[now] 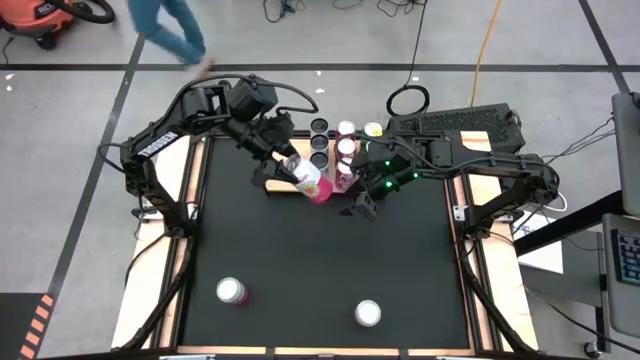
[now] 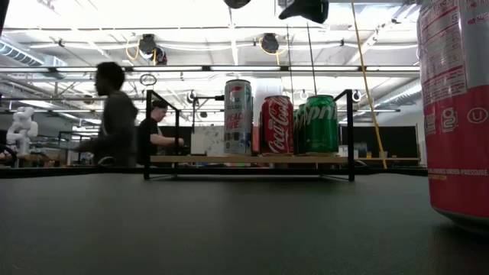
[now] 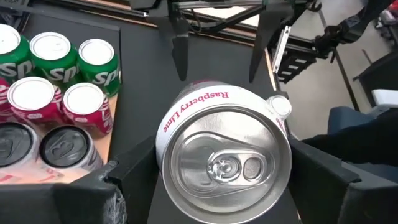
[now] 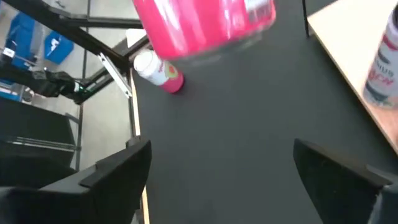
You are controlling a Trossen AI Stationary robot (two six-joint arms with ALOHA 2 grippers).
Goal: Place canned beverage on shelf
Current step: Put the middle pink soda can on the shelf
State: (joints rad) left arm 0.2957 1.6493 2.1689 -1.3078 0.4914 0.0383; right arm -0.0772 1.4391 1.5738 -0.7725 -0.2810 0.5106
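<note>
A pink can (image 1: pixel 311 181) was gripped by the left claw (image 1: pixel 291 167) and held tilted in the air just in front of the shelf (image 2: pixel 252 160). The right claw (image 1: pixel 365 205), with fingers spread wide and nothing between them, was seen just beside it. Several cans (image 1: pixel 345 150) were stood on the shelf. Two more cans (image 1: pixel 231 291) were stood on the black surface (image 1: pixel 320 270), well apart.

We see the left tool (image 1: pixel 296 170) gripping a tilted pink can (image 1: pixel 311 181) beside the shelf (image 1: pixel 345 150); the right tool (image 1: pixel 362 207) hovers open nearby.
</note>
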